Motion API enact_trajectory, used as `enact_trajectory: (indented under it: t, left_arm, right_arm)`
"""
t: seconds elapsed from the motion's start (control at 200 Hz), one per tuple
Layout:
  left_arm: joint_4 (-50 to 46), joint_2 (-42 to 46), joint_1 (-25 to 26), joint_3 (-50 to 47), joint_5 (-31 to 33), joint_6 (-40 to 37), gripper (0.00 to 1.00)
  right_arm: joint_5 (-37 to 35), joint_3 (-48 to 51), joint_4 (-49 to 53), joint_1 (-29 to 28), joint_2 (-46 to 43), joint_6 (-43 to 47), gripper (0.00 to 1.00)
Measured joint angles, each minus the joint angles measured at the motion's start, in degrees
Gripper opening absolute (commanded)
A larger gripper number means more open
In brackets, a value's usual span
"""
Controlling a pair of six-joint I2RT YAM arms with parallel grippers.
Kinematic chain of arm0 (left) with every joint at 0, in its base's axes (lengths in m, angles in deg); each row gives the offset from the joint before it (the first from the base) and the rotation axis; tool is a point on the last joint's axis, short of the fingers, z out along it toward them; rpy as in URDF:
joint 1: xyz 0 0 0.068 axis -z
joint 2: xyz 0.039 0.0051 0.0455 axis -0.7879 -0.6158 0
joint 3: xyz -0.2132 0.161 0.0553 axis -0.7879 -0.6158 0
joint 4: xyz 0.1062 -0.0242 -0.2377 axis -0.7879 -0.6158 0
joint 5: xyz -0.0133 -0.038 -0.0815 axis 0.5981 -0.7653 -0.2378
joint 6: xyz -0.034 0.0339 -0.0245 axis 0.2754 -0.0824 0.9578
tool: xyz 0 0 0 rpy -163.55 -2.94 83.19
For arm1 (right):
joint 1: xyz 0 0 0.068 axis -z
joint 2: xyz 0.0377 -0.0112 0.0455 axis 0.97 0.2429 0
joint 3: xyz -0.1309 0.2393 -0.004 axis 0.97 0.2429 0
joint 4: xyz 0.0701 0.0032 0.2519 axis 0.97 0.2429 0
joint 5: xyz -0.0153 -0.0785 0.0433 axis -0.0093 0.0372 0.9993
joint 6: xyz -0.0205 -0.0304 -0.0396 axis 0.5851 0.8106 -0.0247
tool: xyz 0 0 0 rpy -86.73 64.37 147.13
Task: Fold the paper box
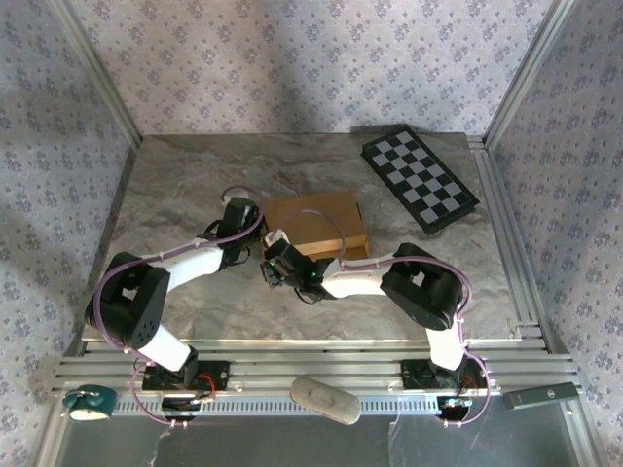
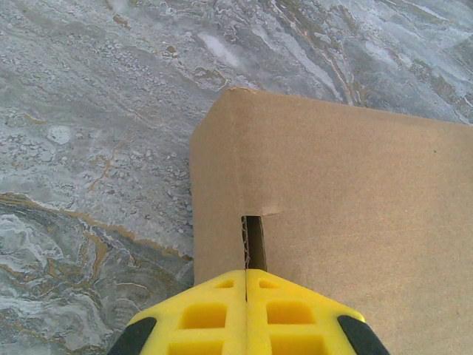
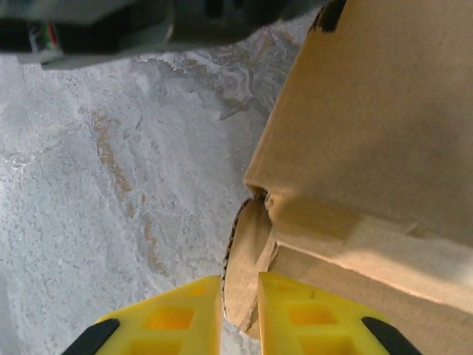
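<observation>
Right wrist: right jaws pinch paper box (image 3: 369,111) tab (image 3: 242,274); left jaws clenched.

Open worktop (image 1: 175,185) lies left of and behind the paper box (image 1: 316,219). The checkerboard panel (image 1: 420,179) occupies the far-right corner. The left arm (image 1: 185,263) and right arm (image 1: 360,282) crowd the box's near side.

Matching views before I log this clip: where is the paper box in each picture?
Top external: paper box sits mid-picture.
Left wrist: fills the right half, above the shut left gripper.
Right wrist: right side, a tab between the right gripper fingers.
Shared landmark: grey marble tabletop.
</observation>
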Motion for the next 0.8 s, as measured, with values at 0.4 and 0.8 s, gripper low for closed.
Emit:
enact_trajectory:
  t: [0.4, 0.8]
  left_arm:
    - [2.03, 2.21, 0.20, -2.75, -0.07, -0.02, 0.00]
    - [4.87, 5.09, 1.99, -6.88, 0.83, 1.07, 0.00]
  right_arm:
    - [5.16, -0.07, 1.97, 3.21, 0.44, -0.74, 0.02]
    - [8.90, -3.39, 8.98, 4.37, 0.66, -0.04, 0.02]
